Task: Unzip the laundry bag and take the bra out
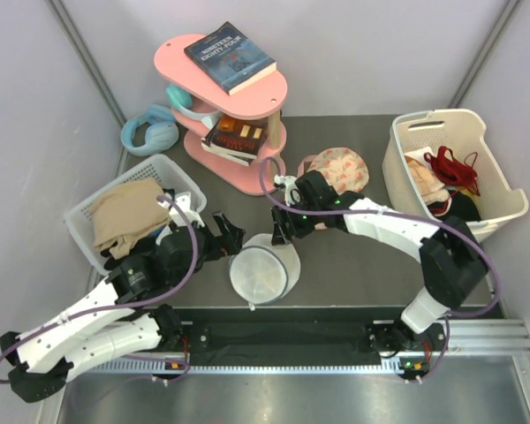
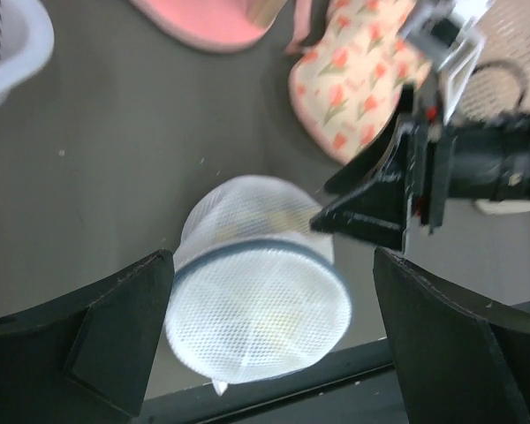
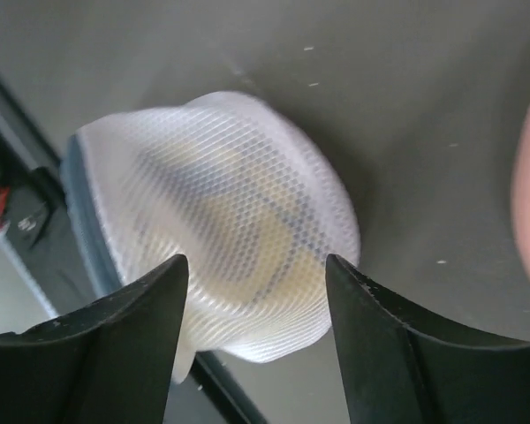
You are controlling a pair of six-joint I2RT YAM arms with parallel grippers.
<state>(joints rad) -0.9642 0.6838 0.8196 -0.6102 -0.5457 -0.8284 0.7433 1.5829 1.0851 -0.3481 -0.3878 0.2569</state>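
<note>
The dark grey matte table sits between pale grey walls. Near the middle of its near edge lies the laundry bag — a round drum of white honeycomb mesh with a grey-blue band around its rim, and a faint yellow blur of the bra showing through. The left gripper hangs just left of it, fingers wide apart; the right gripper — black wedge fingers likewise spread — hovers at its far rim, contact unclear.
</note>
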